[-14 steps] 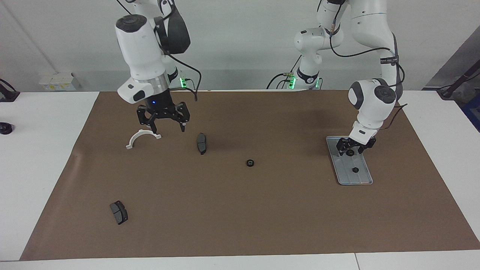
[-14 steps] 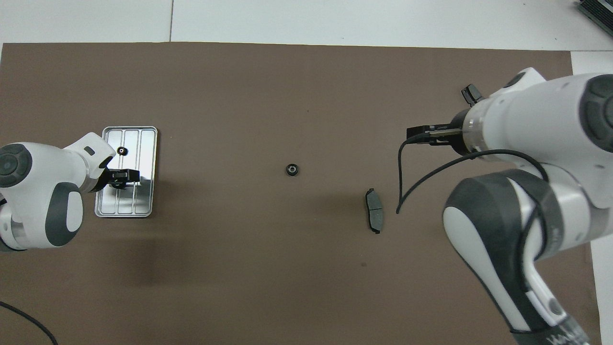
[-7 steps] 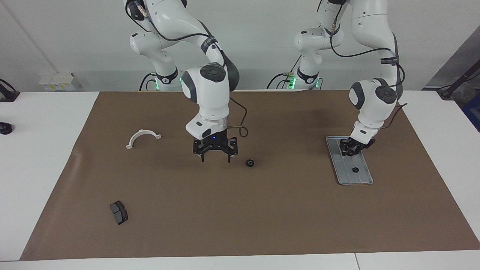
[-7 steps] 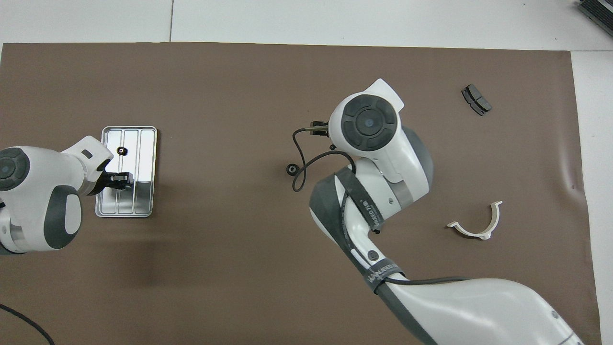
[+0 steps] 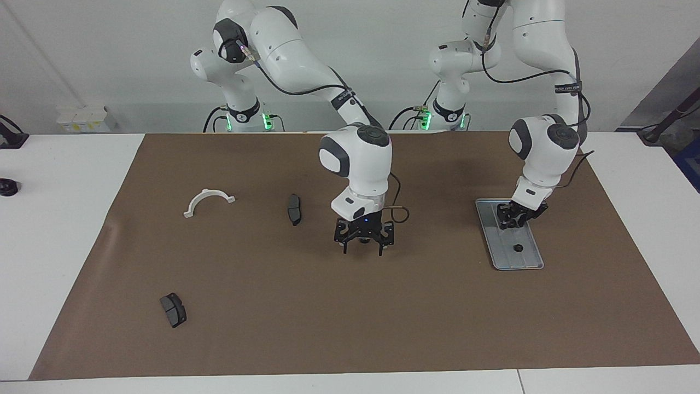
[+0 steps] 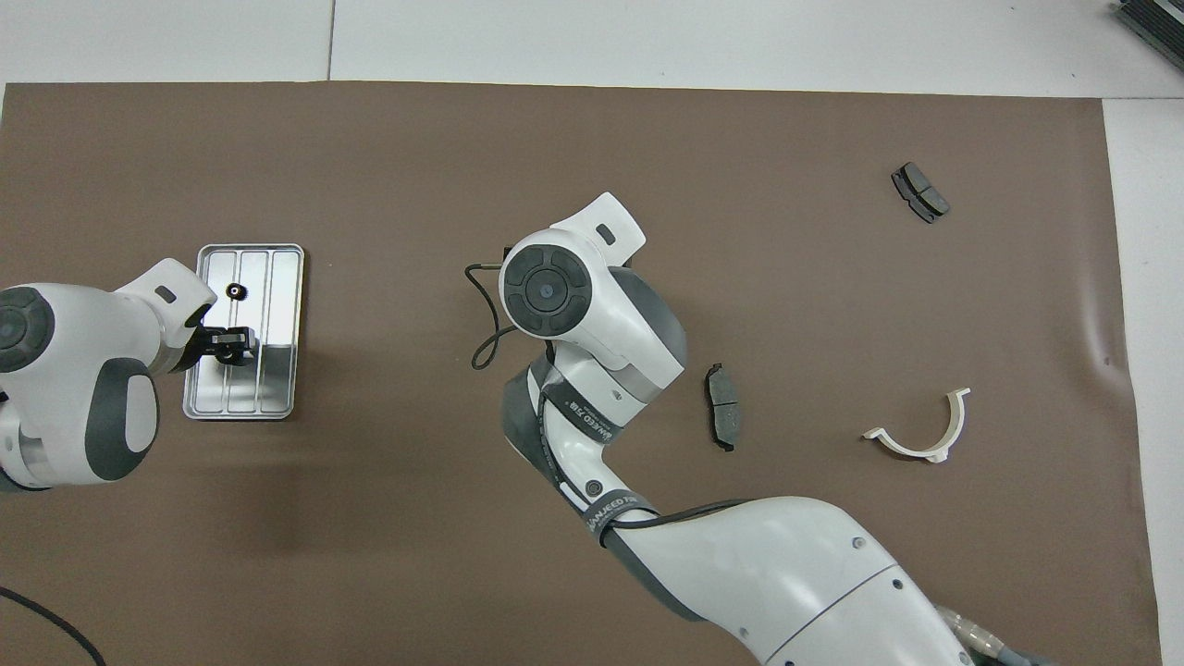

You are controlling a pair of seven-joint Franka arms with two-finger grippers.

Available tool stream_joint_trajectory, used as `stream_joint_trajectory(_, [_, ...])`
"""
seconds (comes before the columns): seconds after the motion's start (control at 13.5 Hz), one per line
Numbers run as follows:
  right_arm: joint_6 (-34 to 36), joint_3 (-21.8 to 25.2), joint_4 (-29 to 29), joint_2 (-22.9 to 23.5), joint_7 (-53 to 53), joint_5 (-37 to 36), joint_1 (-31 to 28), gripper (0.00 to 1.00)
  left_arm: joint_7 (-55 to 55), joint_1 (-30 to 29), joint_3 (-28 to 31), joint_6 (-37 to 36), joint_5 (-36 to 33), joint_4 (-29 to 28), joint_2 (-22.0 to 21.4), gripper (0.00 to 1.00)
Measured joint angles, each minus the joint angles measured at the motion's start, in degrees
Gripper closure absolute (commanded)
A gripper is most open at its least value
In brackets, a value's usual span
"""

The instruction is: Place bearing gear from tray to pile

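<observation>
Facing view: left end effector (image 5: 513, 219) closing around a gear (image 5: 510, 222) on tray (image 5: 526, 261).

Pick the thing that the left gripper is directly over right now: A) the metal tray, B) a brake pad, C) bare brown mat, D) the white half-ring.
A: in the facing view the left gripper is down over the end of the tray nearer the robots, with one gear lying loose on that tray.

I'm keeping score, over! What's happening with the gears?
Right end effector open, low over mat centre. Left end effector over tray. One gear lying in tray. Nothing blocking.
</observation>
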State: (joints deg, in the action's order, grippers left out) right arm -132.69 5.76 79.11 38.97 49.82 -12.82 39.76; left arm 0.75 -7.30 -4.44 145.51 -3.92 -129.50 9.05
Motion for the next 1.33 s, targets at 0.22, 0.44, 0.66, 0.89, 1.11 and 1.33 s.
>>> stream_joint_trajectory(0.22, [-0.12, -0.09, 0.85, 0.09, 0.67, 0.38, 1.8, 0.0, 0.0, 0.0, 0.02, 0.08, 0.0, -0.18, 0.0, 0.67])
stream_joint_trajectory(0.44, [-0.39, -0.27, 3.59, 0.03, 0.7, 0.45, 1.95, 0.0, -0.01, 0.0, 0.01, 0.17, 0.02, -0.36, -0.01, 1.0])
stream_joint_trajectory(0.66, [-0.58, -0.13, 6.33, -0.39, 0.7, 0.45, 1.75, 0.0, -0.01, 0.0, -0.04, -0.55, 0.02, -0.04, 0.0, 1.0])
stream_joint_trajectory(0.89, [-0.48, -0.13, 7.27, -1.07, 0.7, 0.48, 1.76, 0.0, -0.07, 0.01, -0.54, -10.99, 0.03, 6.49, -0.31, 1.0])
stream_joint_trajectory(1.11, [-0.29, -0.17, 8.47, -1.71, 0.7, 2.35, 1.84, 0.14, -0.09, 0.76, -2.62, -22.74, 0.05, 16.45, -1.66, 1.0])
stream_joint_trajectory(1.33, [0.32, -0.78, 8.95, -1.89, 0.7, 3.86, 1.91, 0.25, 5.15, 5.18, -3.33, -26.34, 0.26, 20.74, -1.86, 1.0])
